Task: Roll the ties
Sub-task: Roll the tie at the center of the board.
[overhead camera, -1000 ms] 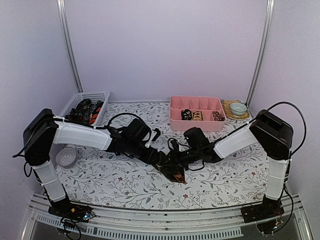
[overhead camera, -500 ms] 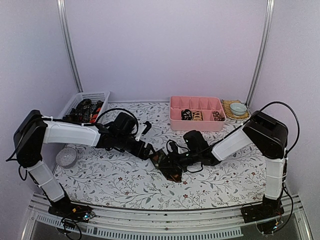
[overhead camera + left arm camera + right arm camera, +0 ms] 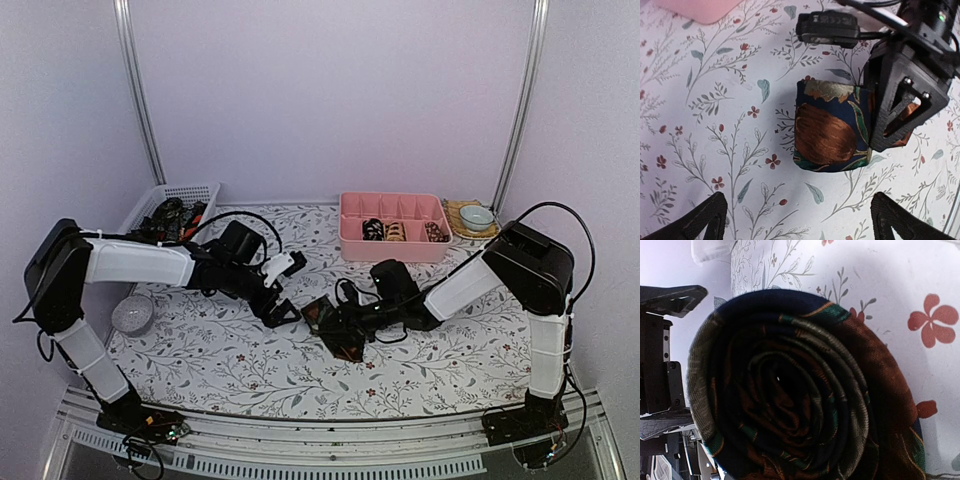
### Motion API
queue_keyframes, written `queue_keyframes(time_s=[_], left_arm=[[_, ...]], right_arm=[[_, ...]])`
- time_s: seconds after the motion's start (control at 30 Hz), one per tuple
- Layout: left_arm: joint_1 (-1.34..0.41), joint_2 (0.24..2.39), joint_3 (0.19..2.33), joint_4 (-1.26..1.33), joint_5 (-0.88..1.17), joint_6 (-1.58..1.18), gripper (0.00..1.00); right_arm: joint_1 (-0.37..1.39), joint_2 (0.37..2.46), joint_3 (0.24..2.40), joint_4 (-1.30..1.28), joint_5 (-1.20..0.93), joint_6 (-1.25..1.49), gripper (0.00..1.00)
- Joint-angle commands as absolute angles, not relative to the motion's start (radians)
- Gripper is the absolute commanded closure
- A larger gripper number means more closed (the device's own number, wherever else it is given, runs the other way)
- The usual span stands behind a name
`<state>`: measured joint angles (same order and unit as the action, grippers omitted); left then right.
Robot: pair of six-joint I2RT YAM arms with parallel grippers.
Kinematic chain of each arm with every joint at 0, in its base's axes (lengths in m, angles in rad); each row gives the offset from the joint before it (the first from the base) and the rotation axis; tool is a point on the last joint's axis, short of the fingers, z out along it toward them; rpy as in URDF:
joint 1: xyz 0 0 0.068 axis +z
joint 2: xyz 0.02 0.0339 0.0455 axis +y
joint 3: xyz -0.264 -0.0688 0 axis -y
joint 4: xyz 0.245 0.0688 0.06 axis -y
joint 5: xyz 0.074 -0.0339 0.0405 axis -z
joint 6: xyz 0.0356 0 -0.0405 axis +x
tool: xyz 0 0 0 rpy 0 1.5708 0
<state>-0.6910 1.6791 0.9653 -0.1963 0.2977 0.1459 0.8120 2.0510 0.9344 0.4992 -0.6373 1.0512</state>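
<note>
1. The rolled tie [image 3: 336, 326] lies on the worktop [image 3: 230, 365] near the middle, a little toward 6 o'clock in the overhead view. It is a tight coil of dark navy cloth with rust-brown and green figures. The right wrist view shows its spiral end-on [image 3: 805, 390].
2. The right fingers [image 3: 879, 95] hold the rolled tie at its 3 o'clock end in the left wrist view. One black finger presses against the cloth (only this one shows clearly).
3. The left fingers [image 3: 278, 308] are spread wide and hold nothing. They sit just beside the rolled tie at its 9 o'clock, not touching it. In their own view the two tips sit in the lower corners.
4. At 1 o'clock from the rolled tie, well apart, a pink tray [image 3: 350, 245] holds three coiled ties [image 3: 396, 231] in its compartments.
5. At 10 o'clock, in the far left corner, a white mesh basket [image 3: 190, 190] holds loose ties [image 3: 172, 220], dark and orange-red.
6. A bowl [image 3: 477, 216] sits just beside the tray at its 3 o'clock.
</note>
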Motion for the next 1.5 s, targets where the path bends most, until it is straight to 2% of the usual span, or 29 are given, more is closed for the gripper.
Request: queue_keyframes(time_s=[0.0, 0.2, 0.33, 0.53, 0.87, 0.93, 1.03, 1.07, 1.23, 1.33, 1.47], left_arm=[[-0.687, 1.596, 0.964, -0.211, 0.255, 0.476, 0.0], [-0.697, 1.704, 1.054, -0.286, 0.256, 0.866, 0.0], [-0.737, 1.784, 1.073, -0.271, 0.156, 1.0, 0.0], [-0.782, 1.815, 0.994, -0.106, 0.085, 1.098, 0.04], [-0.829, 1.875, 1.032, -0.031, 0.079, 1.118, 0.2], [-0.834, 1.892, 1.046, -0.041, 0.081, 1.12, 0.25], [-0.838, 1.909, 1.07, -0.054, 0.08, 1.109, 0.44], [-0.839, 1.911, 1.076, -0.056, 0.084, 1.099, 0.46], [-0.842, 1.9, 1.09, -0.051, 0.123, 1.053, 0.48], [-0.845, 1.896, 1.106, -0.053, 0.137, 1.01, 0.57], [-0.851, 1.898, 1.126, -0.064, 0.15, 0.953, 0.58]], right_arm=[[0.795, 2.123, 0.907, 0.43, -0.611, 1.057, 0.68], [0.796, 2.121, 0.915, 0.433, -0.625, 1.057, 0.68], [0.794, 2.124, 0.922, 0.437, -0.634, 1.061, 0.68], [0.789, 2.124, 0.927, 0.437, -0.647, 1.06, 0.68], [0.786, 2.122, 0.928, 0.437, -0.655, 1.06, 0.68], [0.785, 2.122, 0.929, 0.437, -0.656, 1.06, 0.68], [0.784, 2.121, 0.928, 0.437, -0.657, 1.06, 0.68], [0.783, 2.12, 0.927, 0.437, -0.657, 1.059, 0.68], [0.779, 2.12, 0.924, 0.439, -0.659, 1.06, 0.68], [0.778, 2.12, 0.923, 0.44, -0.66, 1.059, 0.68], [0.774, 2.119, 0.92, 0.444, -0.66, 1.06, 0.68]])
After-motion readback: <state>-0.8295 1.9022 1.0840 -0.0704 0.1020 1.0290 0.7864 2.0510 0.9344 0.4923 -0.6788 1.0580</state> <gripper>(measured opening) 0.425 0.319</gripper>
